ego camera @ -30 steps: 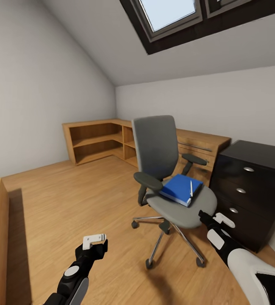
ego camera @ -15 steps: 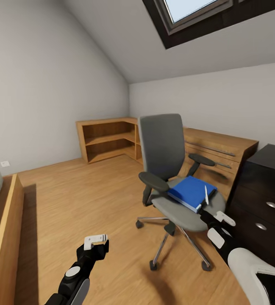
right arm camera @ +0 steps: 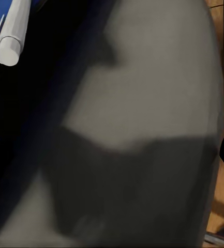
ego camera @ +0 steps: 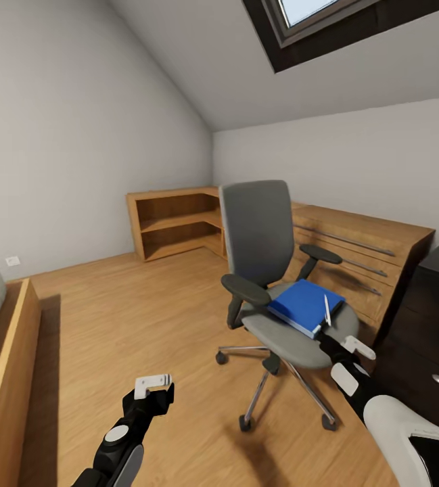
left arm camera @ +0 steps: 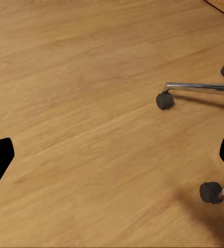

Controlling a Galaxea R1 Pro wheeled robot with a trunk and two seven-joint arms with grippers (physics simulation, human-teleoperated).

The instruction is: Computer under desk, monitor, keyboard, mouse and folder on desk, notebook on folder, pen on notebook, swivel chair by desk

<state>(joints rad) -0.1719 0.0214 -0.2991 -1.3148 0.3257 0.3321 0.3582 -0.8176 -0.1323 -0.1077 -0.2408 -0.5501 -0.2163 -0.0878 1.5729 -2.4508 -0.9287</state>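
Right pincer (ego camera: 333, 340) at chair (ego camera: 273, 270) seat's front edge, just beside folder (ego camera: 305, 306) and pen (ego camera: 327, 310); closure unclear. Left pincer (ego camera: 153, 384) apart, empty. Risk: nudge rolls chair, pen slides off.

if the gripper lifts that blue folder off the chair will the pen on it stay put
Probably not. The pen is slim and round, lying loose on the folder near its edge, so any tilt likely rolls it off. The folder looks stiff and book-like, so it should lift flat. The swivel chair on casters may roll if nudged.
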